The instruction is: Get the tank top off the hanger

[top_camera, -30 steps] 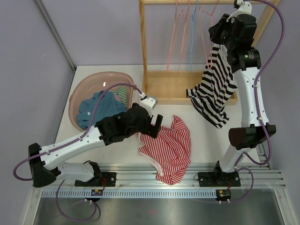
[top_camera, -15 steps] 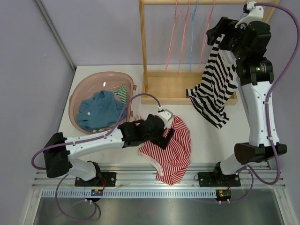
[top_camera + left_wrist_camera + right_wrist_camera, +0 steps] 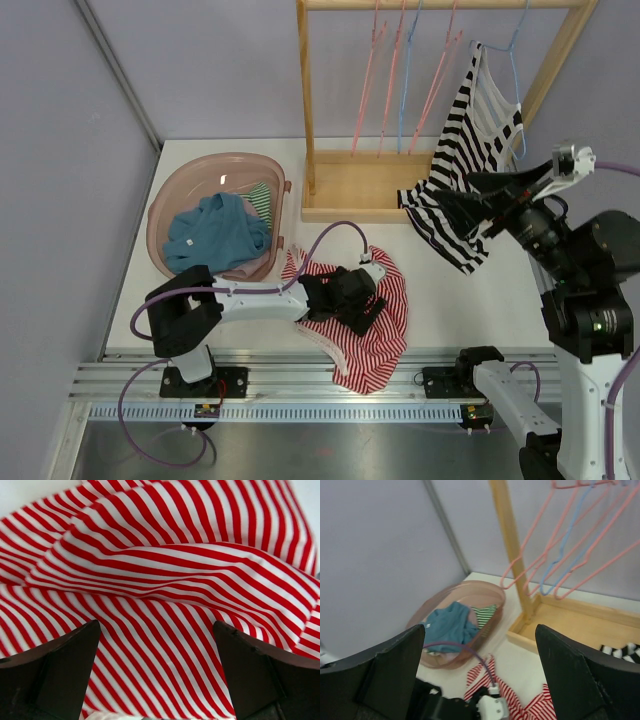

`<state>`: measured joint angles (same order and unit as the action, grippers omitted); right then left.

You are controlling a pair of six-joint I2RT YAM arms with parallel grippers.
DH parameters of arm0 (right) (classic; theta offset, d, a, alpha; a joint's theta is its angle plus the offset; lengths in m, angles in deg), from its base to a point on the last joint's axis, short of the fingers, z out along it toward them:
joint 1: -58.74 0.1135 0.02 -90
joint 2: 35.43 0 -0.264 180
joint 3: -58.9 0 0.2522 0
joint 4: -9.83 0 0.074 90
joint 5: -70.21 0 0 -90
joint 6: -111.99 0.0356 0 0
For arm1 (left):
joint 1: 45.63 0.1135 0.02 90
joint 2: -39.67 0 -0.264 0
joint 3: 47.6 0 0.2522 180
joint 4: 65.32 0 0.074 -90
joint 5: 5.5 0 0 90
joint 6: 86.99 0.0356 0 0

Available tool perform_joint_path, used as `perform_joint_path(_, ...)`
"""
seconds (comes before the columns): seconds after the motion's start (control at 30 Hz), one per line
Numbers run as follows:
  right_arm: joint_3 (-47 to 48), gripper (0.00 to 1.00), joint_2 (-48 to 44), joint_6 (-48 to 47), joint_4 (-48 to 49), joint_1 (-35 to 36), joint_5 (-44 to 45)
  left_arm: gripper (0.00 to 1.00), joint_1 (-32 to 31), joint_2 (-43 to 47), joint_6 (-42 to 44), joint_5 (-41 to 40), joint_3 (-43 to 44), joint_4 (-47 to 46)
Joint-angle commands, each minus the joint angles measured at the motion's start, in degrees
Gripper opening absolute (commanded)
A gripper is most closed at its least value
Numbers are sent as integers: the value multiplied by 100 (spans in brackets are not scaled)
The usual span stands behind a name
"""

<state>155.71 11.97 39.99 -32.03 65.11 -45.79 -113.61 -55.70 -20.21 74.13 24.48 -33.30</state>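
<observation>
1. Right claw (image 3: 455, 205) has swung away from the wooden clothes rack (image 3: 305, 100); its fingers stand wide apart, gripping nothing.
2. Left claw (image 3: 156, 630) has slid onto the red-and-white striped garment (image 3: 375, 330) lying on the white table (image 3: 450, 300), its fingers parted over the cloth.
3. Black-and-white striped tank top (image 3: 462, 140) hangs on the blue wire hanger (image 3: 513, 55) at the rack's right end.

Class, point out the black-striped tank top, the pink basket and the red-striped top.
black-striped tank top (image 3: 462, 175): top external view, hanging body.
pink basket (image 3: 222, 156): top external view, far rim.
red-striped top (image 3: 385, 338): top external view, near part.
</observation>
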Motion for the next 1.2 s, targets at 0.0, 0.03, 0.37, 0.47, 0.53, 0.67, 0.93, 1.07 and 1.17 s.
perform_joint_path(0.0, -315, 99, -563, 546, 788, 13, -1345, 97, -118, -306, -130, 53, -119, -709)
perform_joint_path(0.03, -324, 100, -661, 703, 840, 5, -1486, 93, -188, -420, -130, 9, -102, -719)
perform_joint_path(0.37, -306, 100, -1558, 275, -11, 4, -619, 0, -444, -448, -279, -737, 302, -62)
perform_joint_path(0.47, -315, 100, -1655, 134, -213, 4, -381, 0, -444, 61, -270, -1255, 591, 465)
perform_joint_path(0.53, -307, 99, -1646, 55, -388, 4, -266, 0, -383, 412, -270, -1694, 767, 783)
perform_joint_path(0.67, -201, 99, -1593, -86, -723, 4, 304, 0, -137, 904, -271, -2240, 1329, 1757)
perform_joint_path(0.93, 238, 99, -1418, -279, -1461, 4, 1754, 0, 926, 1609, 45, -2935, 2804, 3156)
perform_joint_path(1.07, 361, 100, -1452, -341, -1558, -4, 2432, 0, 1726, 1917, 283, -2900, 3299, 3552)
perform_joint_path(1.17, 432, 99, -1444, -393, -1576, 4, 2547, 0, 2455, 1996, 449, -2769, 3589, 3746)
